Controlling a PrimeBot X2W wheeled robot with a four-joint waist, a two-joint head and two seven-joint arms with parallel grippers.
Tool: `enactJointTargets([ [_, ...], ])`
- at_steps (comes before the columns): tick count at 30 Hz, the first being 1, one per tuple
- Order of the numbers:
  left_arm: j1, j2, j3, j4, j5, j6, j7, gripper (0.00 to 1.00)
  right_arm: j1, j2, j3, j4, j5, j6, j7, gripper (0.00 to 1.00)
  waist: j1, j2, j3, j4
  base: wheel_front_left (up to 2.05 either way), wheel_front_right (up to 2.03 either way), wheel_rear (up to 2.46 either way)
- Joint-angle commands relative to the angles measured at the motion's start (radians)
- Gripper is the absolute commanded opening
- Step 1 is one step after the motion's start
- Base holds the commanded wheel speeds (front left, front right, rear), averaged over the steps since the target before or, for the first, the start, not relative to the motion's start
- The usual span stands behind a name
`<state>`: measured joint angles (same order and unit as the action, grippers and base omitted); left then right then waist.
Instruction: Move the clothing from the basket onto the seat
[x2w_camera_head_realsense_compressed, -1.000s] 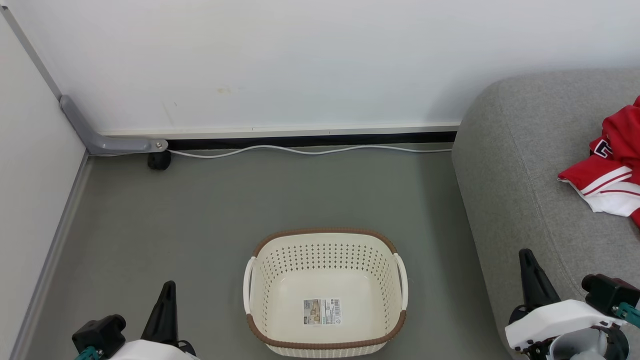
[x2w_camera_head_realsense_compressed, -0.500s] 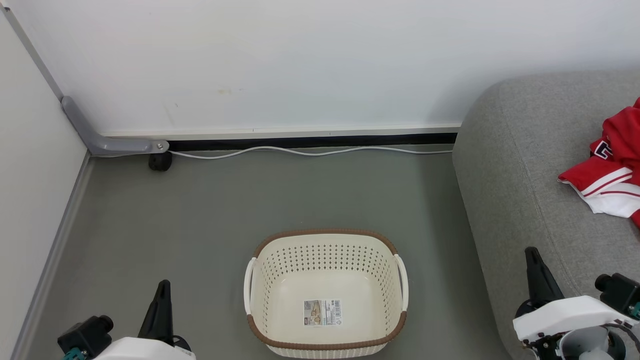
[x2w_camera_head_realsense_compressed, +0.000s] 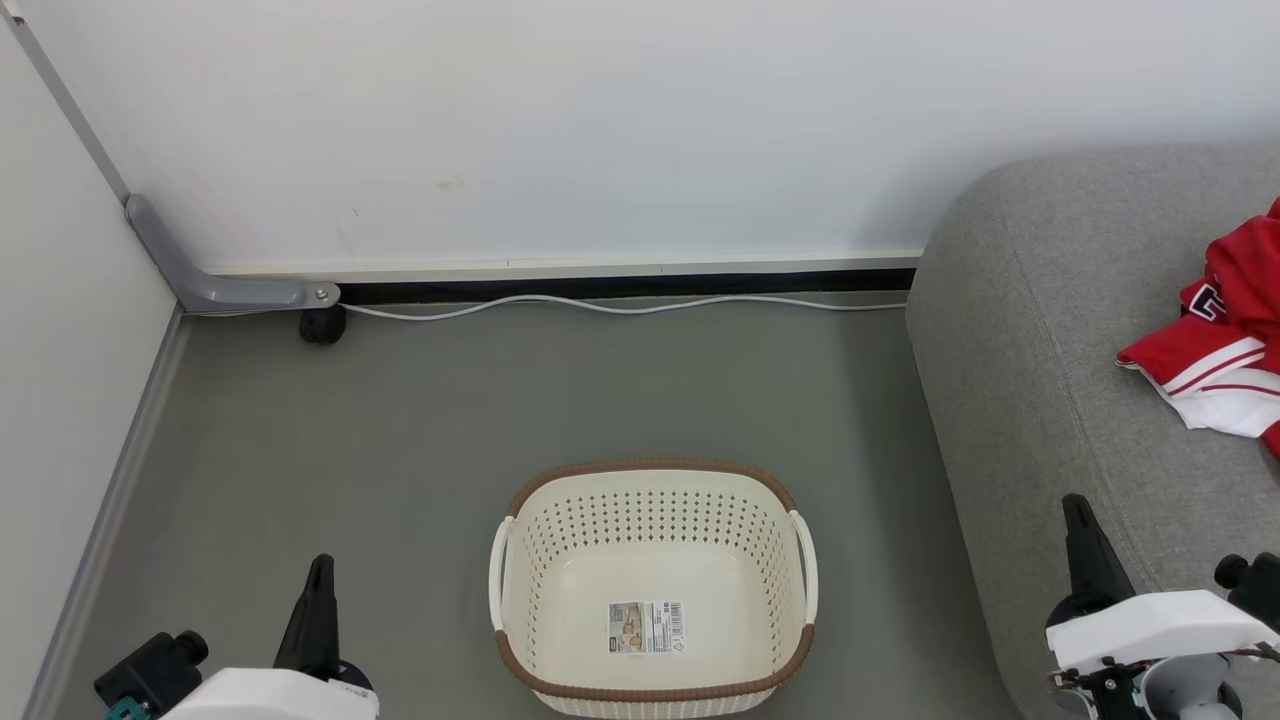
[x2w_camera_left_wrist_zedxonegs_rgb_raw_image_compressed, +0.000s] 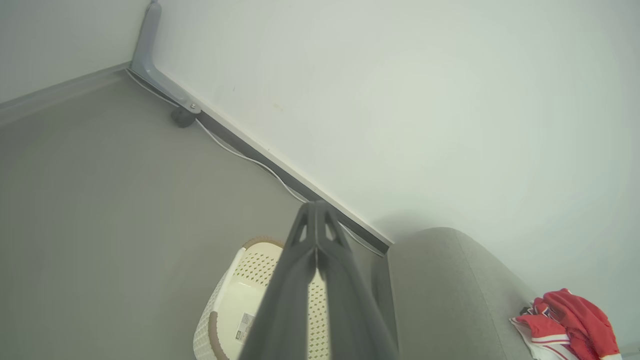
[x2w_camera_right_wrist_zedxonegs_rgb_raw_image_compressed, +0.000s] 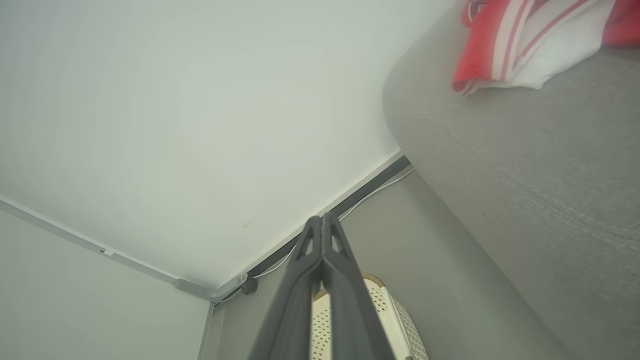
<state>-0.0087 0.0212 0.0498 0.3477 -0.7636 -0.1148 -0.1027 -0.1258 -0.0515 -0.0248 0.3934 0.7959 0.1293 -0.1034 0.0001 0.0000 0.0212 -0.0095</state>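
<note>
Clothing (x2w_camera_head_realsense_compressed: 1225, 345): a crumpled red heap with white stripe trim and white lining, lying on the seat (x2w_camera_head_realsense_compressed: 1040, 350). It runs past the head view's right edge, so its full extent is unknown.

Basket (x2w_camera_head_realsense_compressed: 650, 467): on the floor (x2w_camera_head_realsense_compressed: 400, 450), holding only its paper label (x2w_camera_head_realsense_compressed: 645, 625).

Left jaws and right jaws: both clenched on nothing, and both apart from the cloth.

Risks, as judged:
- The thin, slick-looking jersey could slide off if an arm sweeps past and drags a fold.
- The light, perforated plastic basket could skid if it is bumped.

Seat: coarse grey weave, with rounded edges that give loose cloth little to hold on to.
</note>
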Motion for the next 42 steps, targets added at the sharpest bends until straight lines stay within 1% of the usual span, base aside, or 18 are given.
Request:
enactJointTargets([
  [1,-0.051,0.016,0.019,-0.032,-0.032,-0.007,0.005,0.00,-0.015,-0.007,0.002,-0.035,0.028,0.001,0.011,0.00,-0.0001,0.0000,0.000,0.000,0.00,0.00,0.00],
  [42,-0.079,0.023,0.045,-0.072,-0.497,-0.012,0.126,0.00,0.004,-0.002,-0.050,-0.100,0.477,0.001,0.129,0.00,-0.0001,0.0000,-0.011,0.006,0.00,0.00,0.00],
])
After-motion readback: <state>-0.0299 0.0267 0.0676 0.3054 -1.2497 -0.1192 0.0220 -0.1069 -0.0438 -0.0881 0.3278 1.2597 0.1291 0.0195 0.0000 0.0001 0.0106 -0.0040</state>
